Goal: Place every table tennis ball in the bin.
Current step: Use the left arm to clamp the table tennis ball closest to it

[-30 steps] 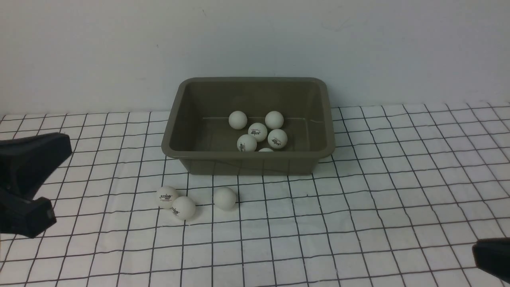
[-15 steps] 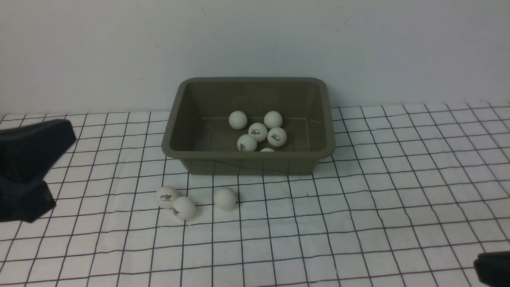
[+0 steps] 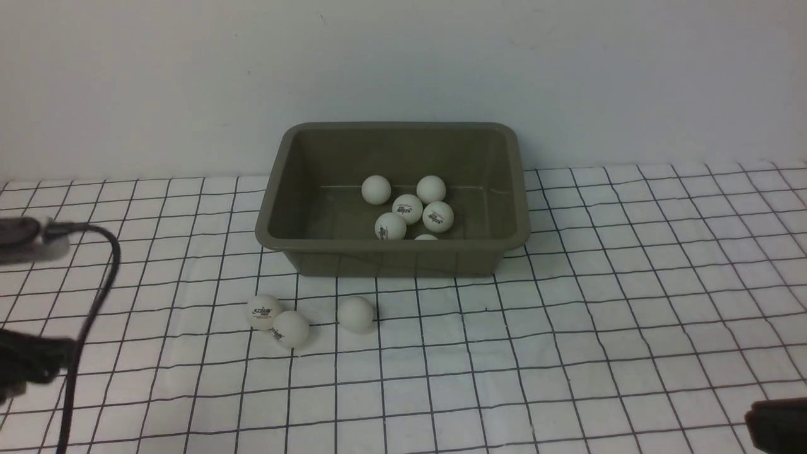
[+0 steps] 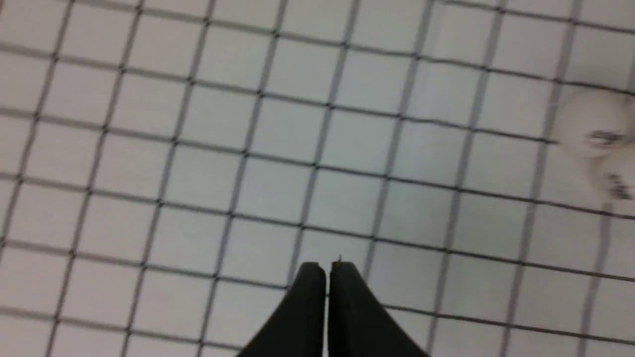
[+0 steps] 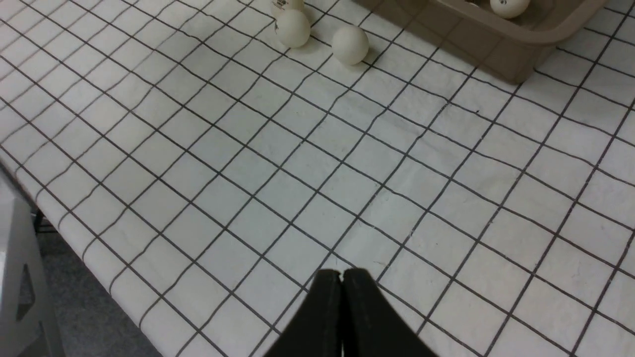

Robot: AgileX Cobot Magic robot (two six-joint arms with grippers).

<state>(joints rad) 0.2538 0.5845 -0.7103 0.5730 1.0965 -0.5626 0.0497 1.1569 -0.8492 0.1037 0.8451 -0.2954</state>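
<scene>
- The checked cloth (image 3: 567,328), white with dark lines, covers the whole table.
- The bin (image 3: 391,261) stands on the cloth at the far middle.
- The left gripper (image 4: 326,271) hangs over bare cloth, its jaws pressed together and empty.
- The right gripper (image 5: 342,275) also has its jaws together, with nothing between them.
- Six table tennis balls (image 3: 408,209) lie close together inside the bin.
- Three more lie on the cloth just in front of the bin, toward the left; two of them seem to touch.

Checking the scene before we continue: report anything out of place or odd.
Three table tennis balls lie on the checked cloth in front of the bin, not in it. Nothing looks spilled or damaged.
</scene>
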